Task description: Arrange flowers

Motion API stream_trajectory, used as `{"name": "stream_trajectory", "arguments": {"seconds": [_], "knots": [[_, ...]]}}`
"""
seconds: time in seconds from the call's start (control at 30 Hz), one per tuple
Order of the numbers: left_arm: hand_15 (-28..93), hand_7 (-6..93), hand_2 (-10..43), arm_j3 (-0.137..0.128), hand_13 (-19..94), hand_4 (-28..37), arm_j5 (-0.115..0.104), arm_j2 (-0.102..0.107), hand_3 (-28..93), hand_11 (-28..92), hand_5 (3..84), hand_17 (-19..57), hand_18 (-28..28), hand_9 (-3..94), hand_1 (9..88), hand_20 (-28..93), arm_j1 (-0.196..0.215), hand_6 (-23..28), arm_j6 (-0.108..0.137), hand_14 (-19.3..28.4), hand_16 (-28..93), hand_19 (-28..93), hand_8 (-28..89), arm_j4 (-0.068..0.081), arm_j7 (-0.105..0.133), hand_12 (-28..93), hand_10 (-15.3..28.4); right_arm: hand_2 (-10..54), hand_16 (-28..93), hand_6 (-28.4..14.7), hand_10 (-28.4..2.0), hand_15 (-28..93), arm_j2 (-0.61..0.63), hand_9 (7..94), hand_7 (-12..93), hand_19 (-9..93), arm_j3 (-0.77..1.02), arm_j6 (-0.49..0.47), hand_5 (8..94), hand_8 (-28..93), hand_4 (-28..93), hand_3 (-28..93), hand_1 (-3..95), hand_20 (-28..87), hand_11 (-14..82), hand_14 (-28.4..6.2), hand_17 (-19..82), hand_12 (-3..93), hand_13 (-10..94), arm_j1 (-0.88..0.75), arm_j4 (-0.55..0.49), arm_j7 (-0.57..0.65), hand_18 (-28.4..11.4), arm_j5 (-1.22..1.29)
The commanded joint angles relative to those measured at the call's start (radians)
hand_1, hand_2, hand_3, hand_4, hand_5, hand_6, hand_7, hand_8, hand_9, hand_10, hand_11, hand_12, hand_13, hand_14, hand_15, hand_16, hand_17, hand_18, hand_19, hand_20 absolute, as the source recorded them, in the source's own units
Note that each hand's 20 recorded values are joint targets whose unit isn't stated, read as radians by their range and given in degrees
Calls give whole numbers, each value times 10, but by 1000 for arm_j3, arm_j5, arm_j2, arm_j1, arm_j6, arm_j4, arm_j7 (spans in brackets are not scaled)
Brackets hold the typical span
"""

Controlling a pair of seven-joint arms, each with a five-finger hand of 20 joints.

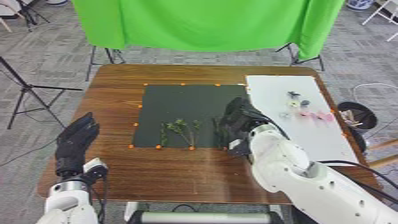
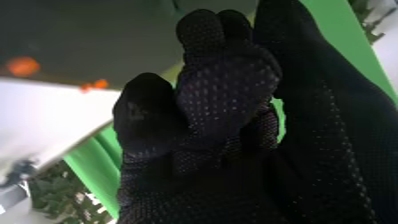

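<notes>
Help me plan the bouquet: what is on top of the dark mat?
Leafy green sprigs lie on the near part of the dark mat, with orange markers along its edges. The right hand covers part of its right side, so anything beneath the hand cannot be seen.

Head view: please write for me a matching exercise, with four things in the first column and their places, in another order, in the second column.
Things:
1. green sprigs
2. pink flowers
3. left hand
4. green cloth

Places:
A. at the left side of the wooden table
B. on the white board
C. hanging beyond the table's far edge
D. on the dark mat, toward its near edge

Right pairs: 1-D, 2-B, 3-A, 4-C
</notes>
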Motion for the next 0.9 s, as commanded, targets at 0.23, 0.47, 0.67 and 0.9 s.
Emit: {"name": "stream_trajectory", "arguments": {"seconds": [0.23,0.47,0.67,0.9], "knots": [[187,179,-17,-2,362,-165,8,-1,690,214,476,197,116,377,402,250,5,10,-10,140,-27,99,-93,0,-17,93,125,-95,312,-3,-171,534,175,588,251,909,361,-264,572,-68,-41,689,357,376,144,-63,601,211,831,-118,-78,22,-118,-99],[188,180,-17,2,362,-165,10,-3,690,213,475,197,117,377,401,250,3,10,-14,140,-27,100,-92,1,-15,93,125,-95,291,-3,-194,552,207,510,136,903,427,-361,498,-66,-69,661,323,385,78,-84,569,200,795,-191,-56,60,-135,-73],[188,179,-16,10,363,-166,8,-7,689,213,476,196,117,377,402,250,-6,10,-14,140,-27,102,-93,5,-7,93,125,-95,284,-5,-199,554,199,545,134,894,395,-348,508,-63,-70,648,331,374,85,-79,590,193,811,-171,-18,55,-121,-76],[188,180,-16,14,363,-165,9,-10,690,213,476,196,117,377,402,249,-13,9,-20,140,-27,103,-93,9,-7,93,124,-95,283,-2,-193,560,190,564,144,897,358,-336,519,-65,-67,657,340,374,101,-76,592,190,816,-150,25,52,-120,-87]]}}
